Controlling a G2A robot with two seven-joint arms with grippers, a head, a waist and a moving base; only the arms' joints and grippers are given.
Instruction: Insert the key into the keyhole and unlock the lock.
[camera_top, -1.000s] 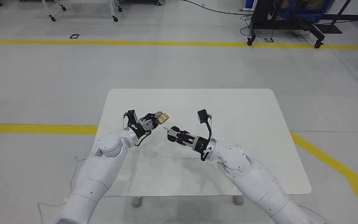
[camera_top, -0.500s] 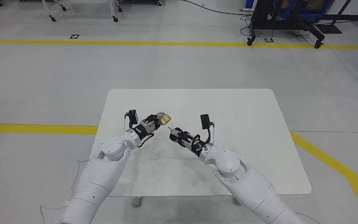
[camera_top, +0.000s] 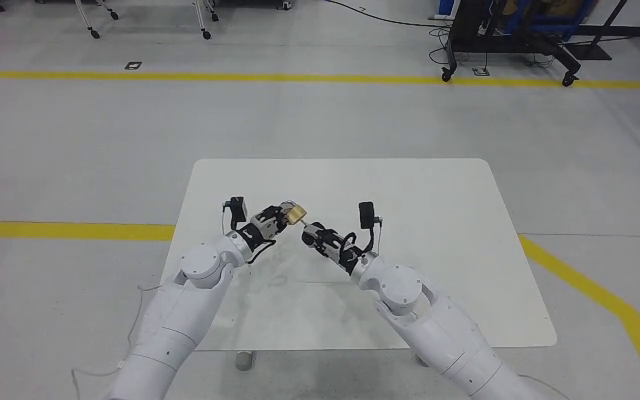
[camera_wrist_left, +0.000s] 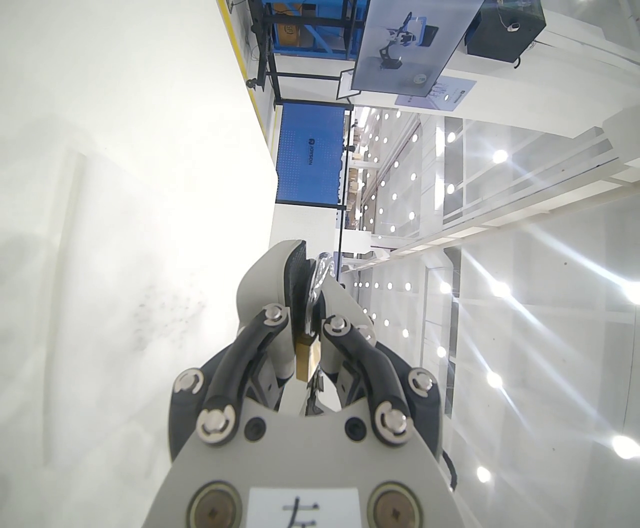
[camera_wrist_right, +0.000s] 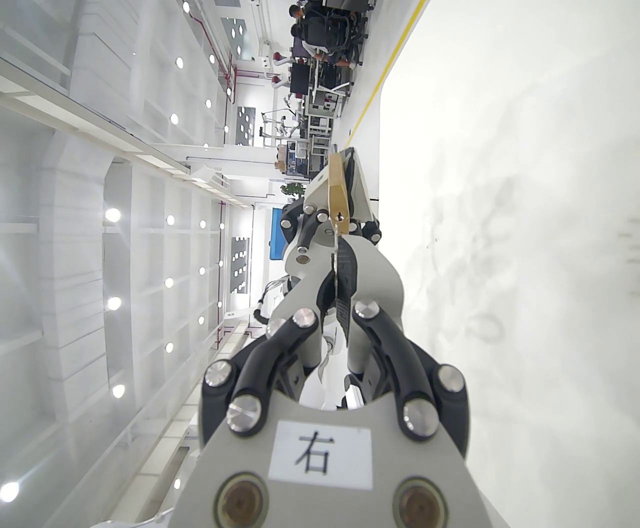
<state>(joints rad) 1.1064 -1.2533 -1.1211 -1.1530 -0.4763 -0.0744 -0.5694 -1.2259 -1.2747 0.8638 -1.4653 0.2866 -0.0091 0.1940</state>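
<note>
Two grippers meet in the air above the near middle of the white table (camera_top: 450, 190). I judge the work to be at the insertion step, since the key is up against the lock and nothing shows it turned or the shackle sprung. The left gripper (camera_top: 272, 216) is closed narrow on the brass lock (camera_top: 292, 211). In its own wrist view the silver shackle (camera_wrist_left: 320, 270) is pinched between the pads, with a strip of brass showing in the gap behind them. The right gripper (camera_top: 312, 234) is likewise closed narrow, on the key (camera_wrist_right: 336, 272), which sits edge-on between its fingers with the blade pointing straight ahead. The lock lies directly in front of that blade and in line with it. In the right wrist view the key's tip touches the lock's lower end, but whether it has entered the keyhole I cannot tell. The next move probably calls for a short, straight push along the blade's axis, then a twist of the right wrist. Meanwhile the left grip must hold firm, as any tilt could jam the key.
</note>
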